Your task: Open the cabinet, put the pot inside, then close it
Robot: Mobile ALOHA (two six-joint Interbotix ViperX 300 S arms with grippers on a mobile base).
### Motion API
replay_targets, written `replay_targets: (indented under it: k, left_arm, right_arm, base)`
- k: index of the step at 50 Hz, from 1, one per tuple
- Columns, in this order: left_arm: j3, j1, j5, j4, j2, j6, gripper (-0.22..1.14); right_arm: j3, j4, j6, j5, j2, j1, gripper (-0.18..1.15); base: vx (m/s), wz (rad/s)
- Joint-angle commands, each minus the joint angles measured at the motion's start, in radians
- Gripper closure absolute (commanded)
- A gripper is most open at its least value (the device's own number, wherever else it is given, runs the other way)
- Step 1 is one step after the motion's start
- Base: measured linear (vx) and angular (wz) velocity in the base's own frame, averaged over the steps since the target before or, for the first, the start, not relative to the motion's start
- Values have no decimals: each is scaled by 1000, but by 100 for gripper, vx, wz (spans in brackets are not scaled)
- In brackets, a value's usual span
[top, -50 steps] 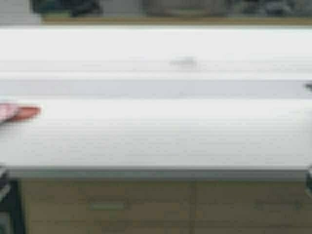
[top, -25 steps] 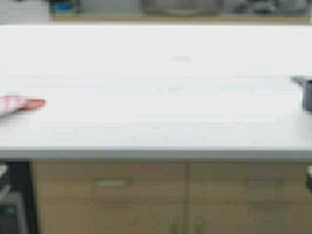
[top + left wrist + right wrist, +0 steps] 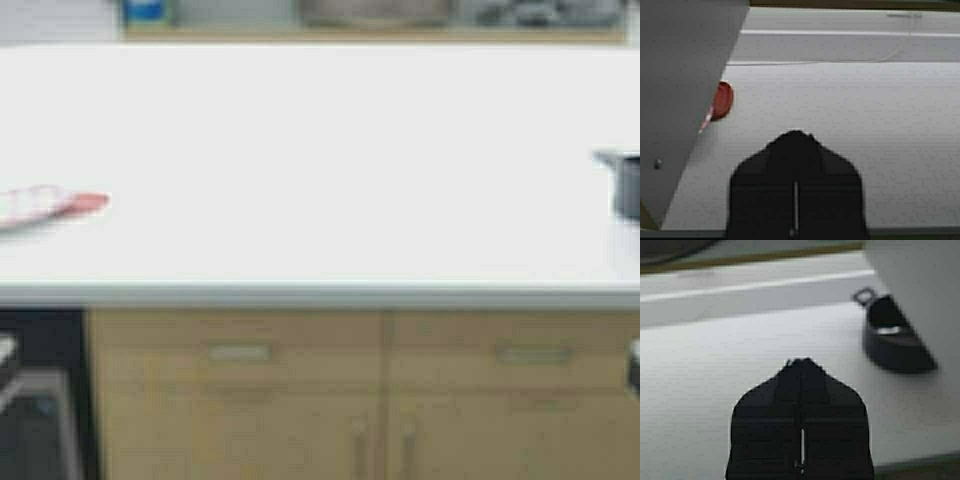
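The pot named in the task is in view. My left gripper (image 3: 796, 132) is shut with nothing in it and hovers over the white countertop (image 3: 865, 125). My right gripper (image 3: 801, 360) is also shut and empty, above the same countertop (image 3: 715, 365). The dark pot (image 3: 892, 342) with a thin handle stands ahead of the right gripper, apart from it. In the high view only its edge shows as the dark pot (image 3: 626, 183) at the far right of the countertop (image 3: 330, 160).
A red-and-white item (image 3: 50, 203) lies at the counter's left, its red end (image 3: 722, 100) showing near a grey panel (image 3: 680, 75). Tan base cabinets with drawers (image 3: 350, 390) run under the counter edge. A dark appliance (image 3: 40, 400) stands at lower left.
The robot has moved: the whole scene has shifted up and slightly inward in the high view. More of the base cabinets shows, and the small dark pot has come into view at the right.
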Motion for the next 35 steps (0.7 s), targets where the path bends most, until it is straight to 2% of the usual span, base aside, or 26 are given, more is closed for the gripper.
replay_targets:
  k: [1, 9, 20, 35]
  left_arm:
    - [-103, 130, 66, 8, -31, 14, 89]
    - [-187, 215, 117, 9, -21, 14, 89]
    - [-299, 311, 115, 8, 44, 11, 89]
    - [-520, 410, 114, 8, 252, 2, 89]
  right_arm:
    - [-83, -46, -2, 18, -20, -129, 91]
    - [-164, -81, 2, 43, 17, -247, 91]
    - [-308, -80, 6, 43, 138, -344, 91]
    - [-551, -83, 2, 46, 353, -376, 91]
  base:
    - [-5, 4]
    - [-5, 0]
    - [-7, -5]
    - [-7, -4]
